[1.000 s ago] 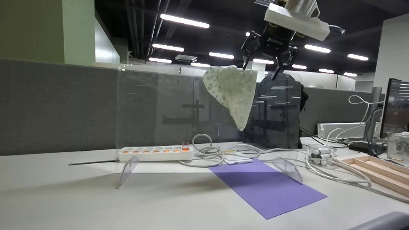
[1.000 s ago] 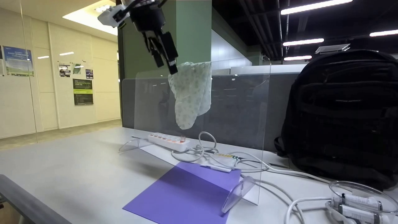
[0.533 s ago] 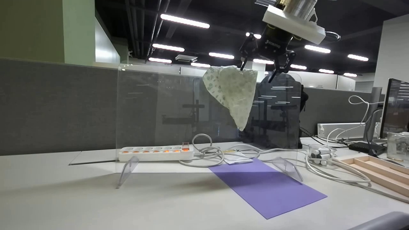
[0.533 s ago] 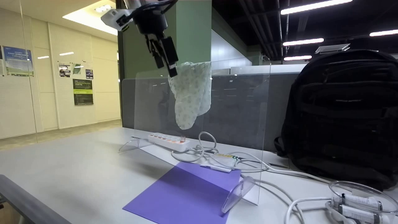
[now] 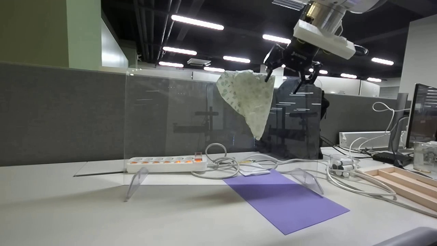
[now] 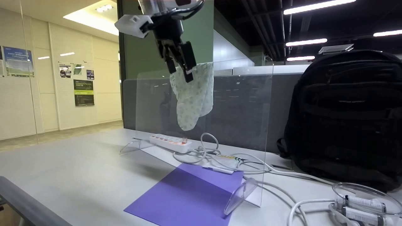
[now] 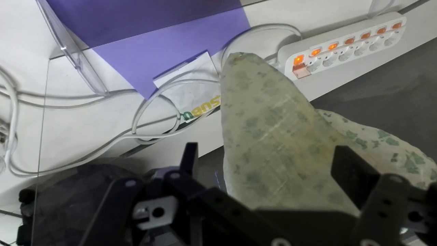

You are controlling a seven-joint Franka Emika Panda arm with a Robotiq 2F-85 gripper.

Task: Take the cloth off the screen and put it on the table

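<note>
Left of centre in an exterior view, a white power strip (image 5: 166, 164) lies along the bench (image 5: 85, 208) behind the clear screen (image 5: 205, 126), probably kept back there to free the working side. A clear foot (image 5: 136, 182) at lower left props the screen so that it stands upright and can serve as a rack. The cloth (image 5: 251, 99) hangs just right of upper middle, draped over the top edge by the look of it, its own weight likely all that keeps it up; how much falls on each side I cannot tell. By its upper right corner the fingers (image 7: 353, 174) tilt downward, spread wide, pinching nothing. The wrist view shows cloth in the gap between them, though contact is unclear; the spread seems to run along the screen rather than across, which would suit gathering fabric sideways. Lower right of middle, a purple sheet (image 5: 286, 201) reaches beneath the screen, perhaps as a landing mark. A second foot (image 5: 308, 181) stands at its right edge, likely for balance. At the far right, a wooden tray (image 5: 409, 191) sits well apart, presumably out of the way.
</note>
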